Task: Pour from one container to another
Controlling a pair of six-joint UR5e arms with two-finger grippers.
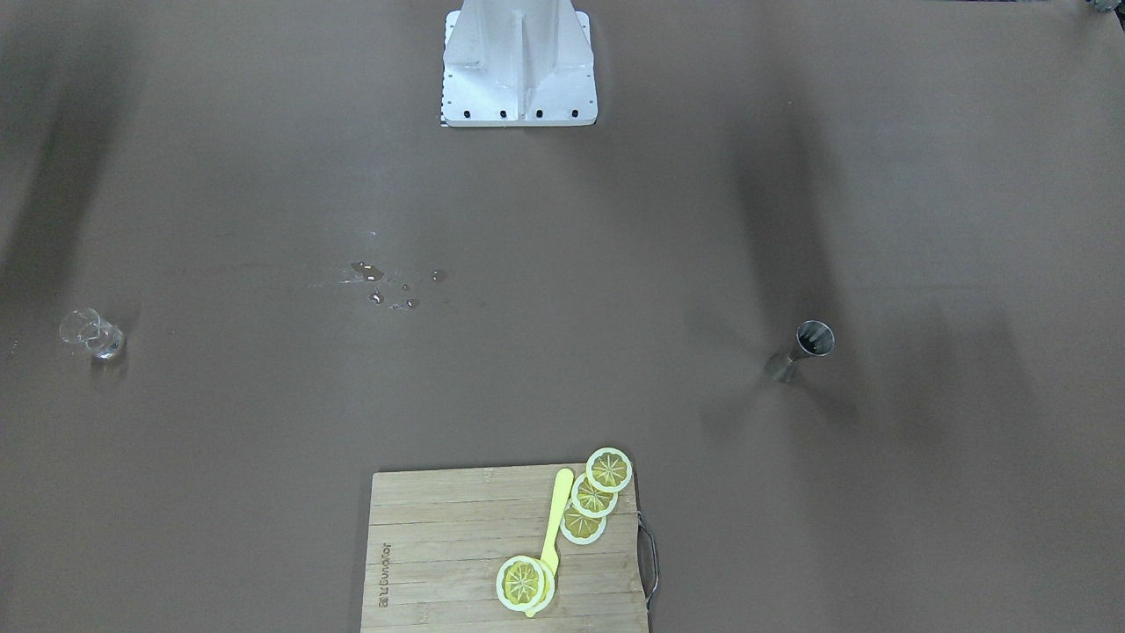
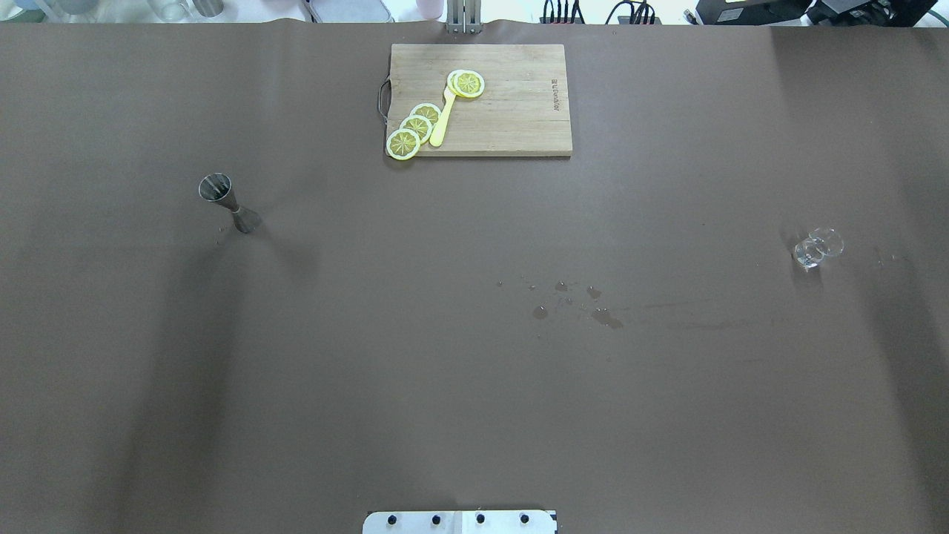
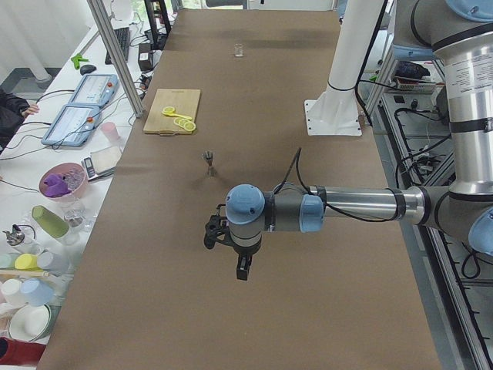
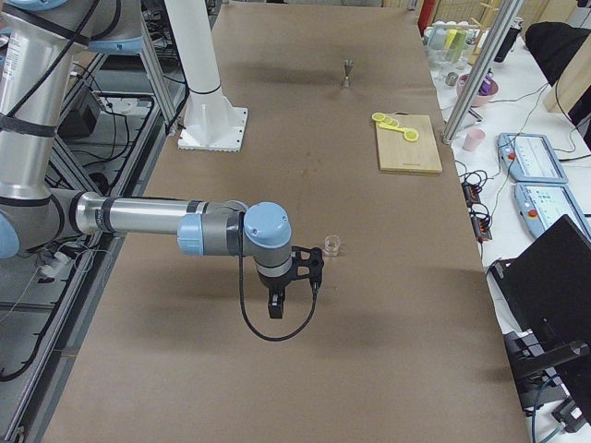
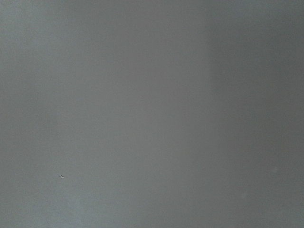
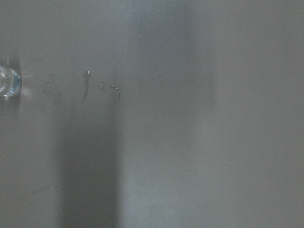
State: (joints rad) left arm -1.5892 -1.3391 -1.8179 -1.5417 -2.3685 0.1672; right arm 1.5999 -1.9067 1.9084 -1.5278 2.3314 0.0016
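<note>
A small steel jigger point(image 2: 227, 200) stands upright on the brown table on my left side; it also shows in the front view point(image 1: 802, 350) and the left-side view point(image 3: 208, 159). A small clear glass point(image 2: 815, 248) stands on my right side point(image 1: 92, 334). Both grippers appear only in the side views. My left gripper point(image 3: 212, 239) hangs above bare table, short of the jigger. My right gripper point(image 4: 280, 292) hangs beside the glass point(image 4: 331, 245), apart from it. I cannot tell whether either is open or shut. The glass sits at the left edge of the right wrist view point(image 6: 7, 80).
A wooden cutting board point(image 2: 511, 104) at the far middle carries lemon slices point(image 2: 415, 126) and a yellow knife point(image 2: 442, 122). Water drops point(image 2: 586, 304) lie right of centre. The robot base point(image 1: 518, 66) stands at the near edge. Cups and bowls point(image 3: 46, 223) crowd a side bench.
</note>
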